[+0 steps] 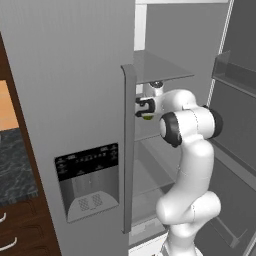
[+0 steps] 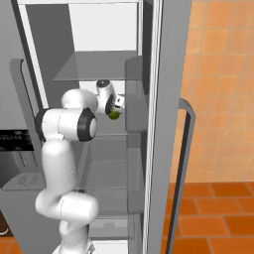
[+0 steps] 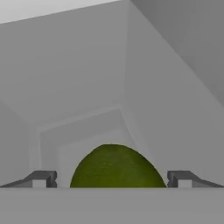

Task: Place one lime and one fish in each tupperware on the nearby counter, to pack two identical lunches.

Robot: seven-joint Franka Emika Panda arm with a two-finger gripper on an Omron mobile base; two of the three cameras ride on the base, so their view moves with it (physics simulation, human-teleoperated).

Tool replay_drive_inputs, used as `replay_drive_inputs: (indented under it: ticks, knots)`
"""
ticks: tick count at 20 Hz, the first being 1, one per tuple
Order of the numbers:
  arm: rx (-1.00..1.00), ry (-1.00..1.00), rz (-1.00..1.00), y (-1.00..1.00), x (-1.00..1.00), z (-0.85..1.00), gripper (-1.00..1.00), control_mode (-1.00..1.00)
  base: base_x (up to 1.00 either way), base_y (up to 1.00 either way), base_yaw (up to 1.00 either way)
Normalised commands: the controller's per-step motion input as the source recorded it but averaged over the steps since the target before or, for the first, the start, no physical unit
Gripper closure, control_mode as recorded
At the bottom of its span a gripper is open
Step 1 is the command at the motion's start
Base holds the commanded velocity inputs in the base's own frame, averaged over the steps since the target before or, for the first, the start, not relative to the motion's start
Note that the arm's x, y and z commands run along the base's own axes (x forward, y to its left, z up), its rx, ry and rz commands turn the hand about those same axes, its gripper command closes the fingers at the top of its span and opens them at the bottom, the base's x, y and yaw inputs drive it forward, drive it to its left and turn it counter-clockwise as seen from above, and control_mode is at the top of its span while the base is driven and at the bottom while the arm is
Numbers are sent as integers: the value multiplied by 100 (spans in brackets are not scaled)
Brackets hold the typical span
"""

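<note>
My gripper (image 1: 145,107) reaches inside the open fridge, under a glass shelf. A yellow-green lime (image 3: 116,168) sits between its two dark fingertips (image 3: 41,178), with a gap on each side, so the gripper (image 3: 111,179) is open around the lime without clasping it. From the base cameras the lime (image 1: 148,117) (image 2: 114,114) shows just under the hand (image 2: 116,105). A strip of the dark marbled counter (image 1: 15,165) appears at the far left. The fish and the tupperware are out of view.
The closed grey fridge door with its dispenser panel (image 1: 90,180) and long handle (image 1: 129,150) stands left of the arm. The glass shelf (image 1: 160,67) is right above the hand. The open right door (image 2: 168,124) with bins (image 1: 235,75) flanks the arm.
</note>
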Motion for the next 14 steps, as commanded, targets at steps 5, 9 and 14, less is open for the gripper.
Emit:
replay_drive_inputs:
  ticks: [5,9,14]
  knots:
    - [0,4,0,0,11,-27,-100,-100,0,0,0]
    - [0,3,0,0,-10,-33,-100,-100,0,0,0]
    - [0,4,0,-6,-32,-19,-100,-100,0,0,0]
